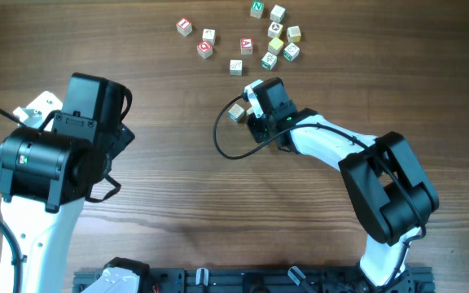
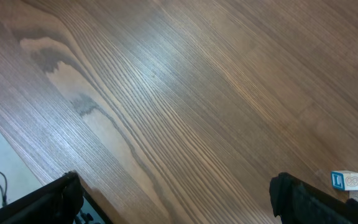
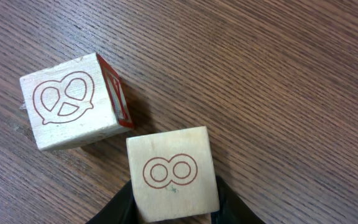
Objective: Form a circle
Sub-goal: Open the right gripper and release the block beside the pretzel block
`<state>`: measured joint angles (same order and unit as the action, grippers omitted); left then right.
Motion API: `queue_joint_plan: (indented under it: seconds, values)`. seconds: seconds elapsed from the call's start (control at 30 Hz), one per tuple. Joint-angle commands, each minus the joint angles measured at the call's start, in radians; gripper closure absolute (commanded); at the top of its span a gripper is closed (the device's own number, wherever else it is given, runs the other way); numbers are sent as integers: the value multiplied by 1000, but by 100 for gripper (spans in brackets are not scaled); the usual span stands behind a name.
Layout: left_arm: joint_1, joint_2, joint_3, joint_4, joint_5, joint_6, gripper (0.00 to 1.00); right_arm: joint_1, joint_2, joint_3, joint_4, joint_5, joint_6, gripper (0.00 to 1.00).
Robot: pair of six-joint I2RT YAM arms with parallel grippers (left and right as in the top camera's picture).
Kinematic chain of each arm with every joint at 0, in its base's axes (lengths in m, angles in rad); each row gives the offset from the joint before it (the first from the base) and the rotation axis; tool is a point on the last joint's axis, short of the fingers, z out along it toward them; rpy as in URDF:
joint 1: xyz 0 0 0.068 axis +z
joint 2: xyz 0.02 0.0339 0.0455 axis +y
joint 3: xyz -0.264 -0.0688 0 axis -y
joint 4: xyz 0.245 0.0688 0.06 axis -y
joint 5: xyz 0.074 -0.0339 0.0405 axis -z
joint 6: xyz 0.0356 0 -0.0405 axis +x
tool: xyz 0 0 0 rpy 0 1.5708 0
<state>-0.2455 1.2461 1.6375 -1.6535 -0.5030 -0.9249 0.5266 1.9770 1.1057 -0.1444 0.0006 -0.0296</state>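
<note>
Pinching one wooden cube (image 3: 173,180) are the right fingers (image 3: 118,210); left fingers (image 2: 316,200) gape.

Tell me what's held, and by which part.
Right pincer grips the double-ring cube by two opposite side faces, one finger on each. Left pincer is open, holding nothing.

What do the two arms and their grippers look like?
Both arms have white links and bulky black joint housings with small green lights: left arm, right arm. The left gripper and right gripper have black fingers. A thin black cable loops beside the right wrist.
</note>
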Motion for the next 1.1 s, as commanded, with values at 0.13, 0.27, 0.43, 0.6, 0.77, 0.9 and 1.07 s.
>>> queue_joint_plan:
  seconds: [0.13,0.27,0.43,0.6,0.77,0.9,1.07]
  values:
    - [8,-6,3,0,-3,2,0,2,61,-40,-3,-25,6,83]
    - [8,-6,3,0,-3,2,0,2,61,-40,-3,-26,6,83]
    - [8,-6,3,0,-3,2,0,3,61,-40,-1,-29,8,82]
    - [8,-6,3,0,-3,2,0,3,61,-40,8,-29,32,82]
    - [8,-6,3,0,-3,2,0,3,61,-40,10,-29,32,82]
    - [8,-6,3,0,-3,2,0,3,61,-40,10,-29,33,82]
    - [8,-6,3,0,-3,2,0,3,61,-40,12,-45,32,78]
